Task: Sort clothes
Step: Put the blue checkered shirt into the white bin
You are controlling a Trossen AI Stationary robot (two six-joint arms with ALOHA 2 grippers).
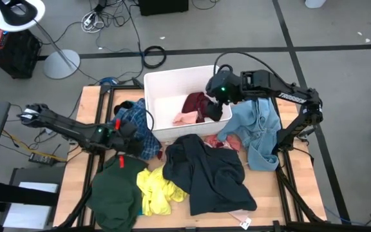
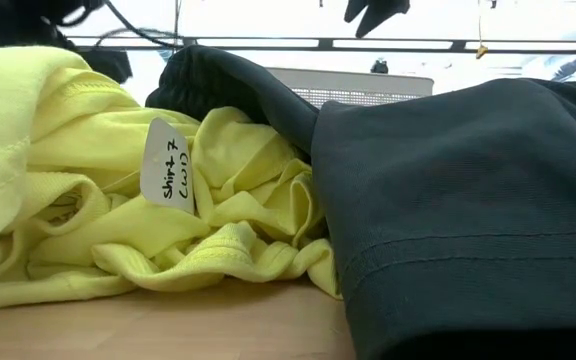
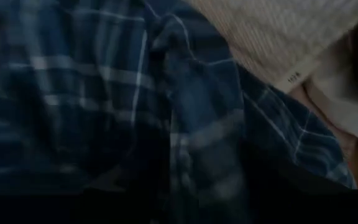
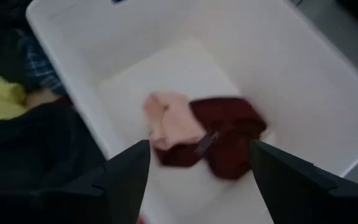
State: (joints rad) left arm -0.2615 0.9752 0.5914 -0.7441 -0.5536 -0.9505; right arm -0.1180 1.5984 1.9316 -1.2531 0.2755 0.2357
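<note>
Clothes are heaped across the desk [image 1: 76,193], while a maroon garment [image 4: 225,134] and a pink garment [image 4: 169,121] lie bunched together in the white bin [image 1: 166,80]. The right claw [image 4: 197,171] is held above the bin with its fingers spread wide and nothing between them. It should be lifted straight clear so no cloth is snagged. The left claw [image 1: 126,132] is pressed close over the blue plaid shirt [image 3: 123,106]; whether it is gripped cannot be told. No long axis is shown by these crumpled pieces.
</note>
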